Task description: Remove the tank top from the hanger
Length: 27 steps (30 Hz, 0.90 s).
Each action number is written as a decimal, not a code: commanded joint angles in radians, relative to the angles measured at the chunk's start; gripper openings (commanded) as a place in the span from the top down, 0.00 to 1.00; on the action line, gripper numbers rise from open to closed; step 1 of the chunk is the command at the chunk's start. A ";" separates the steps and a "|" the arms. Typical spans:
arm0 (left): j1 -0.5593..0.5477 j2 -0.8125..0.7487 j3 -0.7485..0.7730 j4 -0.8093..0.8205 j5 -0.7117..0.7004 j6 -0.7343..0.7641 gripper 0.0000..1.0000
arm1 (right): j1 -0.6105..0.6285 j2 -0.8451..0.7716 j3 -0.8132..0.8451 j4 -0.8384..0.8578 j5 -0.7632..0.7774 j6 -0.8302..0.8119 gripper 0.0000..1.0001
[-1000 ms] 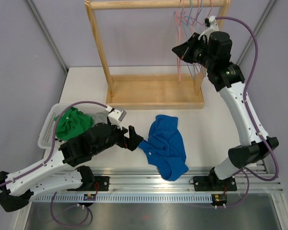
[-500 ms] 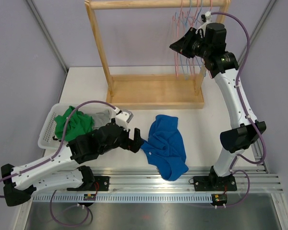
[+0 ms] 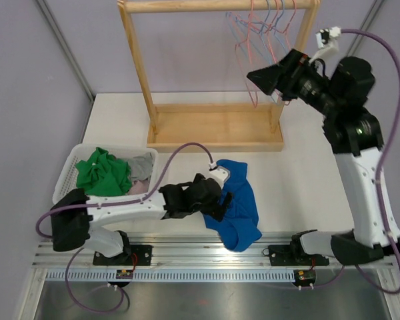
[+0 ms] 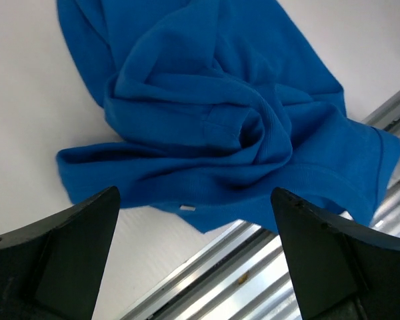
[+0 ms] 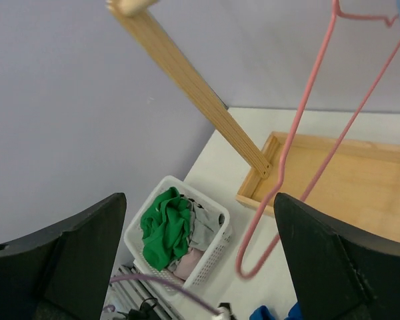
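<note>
The blue tank top (image 3: 237, 200) lies crumpled on the white table (image 3: 120, 120), off any hanger, directly under and ahead of the left gripper (image 3: 218, 198). In the left wrist view the left gripper (image 4: 193, 193) is wide open, its two dark fingers (image 4: 73, 253) spread well apart. The tank top (image 4: 220, 127) fills the space in front of them, its lower hem just beyond the fingertips. Whether the fingers touch the cloth I cannot tell. Beside the near edge of the garment runs the aluminium rail (image 4: 253, 267) of the table. The right gripper (image 3: 257, 75) is raised high, level with the wire hangers (image 3: 263, 27) that hang on the top bar of the wooden rack (image 3: 213, 127). It holds nothing and its fingers are also spread apart. In the right wrist view a pink hanger (image 5: 287, 153) hangs just ahead of the right gripper (image 5: 200, 197), between the two fingers and a little to one side, not touching them. Far below this gripper stands a white basket (image 5: 217, 220) with a green garment (image 5: 163, 223) inside. In the top view this basket (image 3: 70, 175) is behind the left arm, well apart from the tank top.
</note>
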 commanded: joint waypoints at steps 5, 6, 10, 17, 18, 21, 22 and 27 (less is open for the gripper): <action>-0.012 0.319 0.143 0.162 -0.004 -0.022 0.01 | -0.001 -0.449 -0.280 0.006 0.030 -0.134 0.00; -0.015 0.343 0.160 0.166 -0.007 -0.028 0.01 | -0.001 -0.486 -0.307 0.003 0.038 -0.146 0.00; -0.017 0.432 0.171 0.203 -0.014 -0.039 0.01 | -0.003 -0.615 -0.422 -0.034 0.029 -0.164 0.00; -0.018 0.541 0.179 0.182 -0.042 -0.051 1.00 | -0.003 -0.758 -0.521 -0.075 -0.003 -0.207 0.00; -0.020 0.500 0.179 0.163 -0.061 -0.056 1.00 | -0.003 -0.764 -0.519 -0.099 0.009 -0.222 0.01; -0.018 0.391 0.191 0.056 -0.182 -0.054 1.00 | -0.003 -0.787 -0.521 -0.133 0.053 -0.249 0.00; -0.017 0.308 0.206 0.015 -0.226 -0.056 1.00 | -0.003 -0.791 -0.527 -0.138 0.066 -0.250 0.01; 0.026 0.107 0.393 -0.333 -0.515 -0.066 1.00 | -0.003 -0.815 -0.556 -0.133 0.070 -0.249 0.01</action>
